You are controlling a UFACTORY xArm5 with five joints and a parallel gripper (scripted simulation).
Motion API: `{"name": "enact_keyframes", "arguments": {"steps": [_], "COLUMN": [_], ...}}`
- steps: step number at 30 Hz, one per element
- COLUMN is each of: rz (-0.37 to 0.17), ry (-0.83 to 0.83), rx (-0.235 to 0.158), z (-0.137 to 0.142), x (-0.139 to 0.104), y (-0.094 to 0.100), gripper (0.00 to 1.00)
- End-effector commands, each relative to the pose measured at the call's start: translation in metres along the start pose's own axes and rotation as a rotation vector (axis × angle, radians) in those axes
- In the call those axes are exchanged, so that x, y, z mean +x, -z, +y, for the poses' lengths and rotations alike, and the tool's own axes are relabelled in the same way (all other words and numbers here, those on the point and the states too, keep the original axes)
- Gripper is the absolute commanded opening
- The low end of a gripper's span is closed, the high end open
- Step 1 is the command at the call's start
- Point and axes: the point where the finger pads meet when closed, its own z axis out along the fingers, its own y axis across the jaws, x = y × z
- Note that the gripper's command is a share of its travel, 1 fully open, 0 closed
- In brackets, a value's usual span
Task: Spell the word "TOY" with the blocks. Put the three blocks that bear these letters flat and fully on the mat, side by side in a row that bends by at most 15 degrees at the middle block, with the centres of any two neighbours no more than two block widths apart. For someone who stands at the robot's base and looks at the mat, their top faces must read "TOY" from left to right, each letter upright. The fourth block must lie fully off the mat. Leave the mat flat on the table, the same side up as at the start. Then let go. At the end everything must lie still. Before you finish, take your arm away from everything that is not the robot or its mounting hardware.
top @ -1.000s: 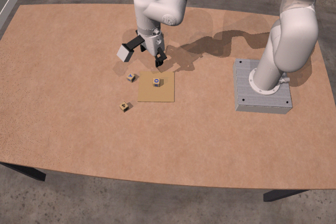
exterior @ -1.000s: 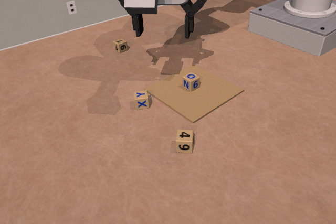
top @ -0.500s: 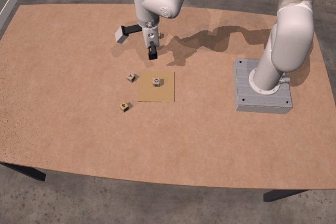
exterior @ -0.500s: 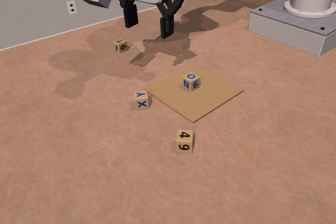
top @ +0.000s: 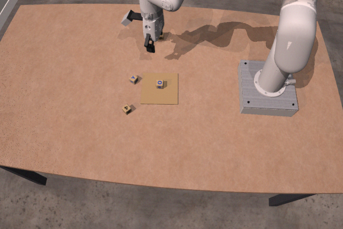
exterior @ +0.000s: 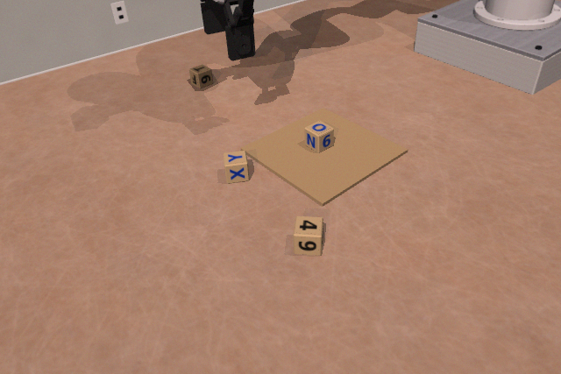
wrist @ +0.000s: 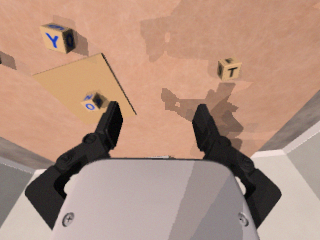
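Observation:
The gripper (exterior: 227, 41) (wrist: 158, 117) is open and empty, high above the table beyond the mat's back edge, near the T block. The T block (top: 161, 36) (exterior: 201, 78) (wrist: 230, 70) lies on the table, T up, partly hidden by the arm in the top view. The O block (top: 159, 83) (exterior: 319, 137) (wrist: 91, 103) sits flat on the mat (top: 159, 97) (exterior: 322, 179) (wrist: 70, 80), O up. The Y block (top: 133, 79) (exterior: 236, 166) (wrist: 57, 39) lies off the mat near a corner, Y up and turned. The mat lies flat.
The fourth block (top: 126, 109) (exterior: 308, 236), with a 4 on top, lies on the table off the mat. The robot's base (top: 245, 89) (exterior: 471, 55) stands on the mat's opposite side. The arm casts shadows around the T block.

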Motion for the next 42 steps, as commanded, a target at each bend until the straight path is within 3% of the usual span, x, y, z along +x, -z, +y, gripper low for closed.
{"name": "enact_keyframes", "arguments": {"steps": [1,34,42], "rz": [0.002,0.001,0.002], "ry": [-0.139,-1.206,-1.296], "rx": [-0.001,-0.008,-0.008], "z": [0.011,0.105,0.113], "x": [0.004,0.014,0.014], "y": [0.0,-0.007,-0.008], "gripper": [1.0,1.0,1.0]}}
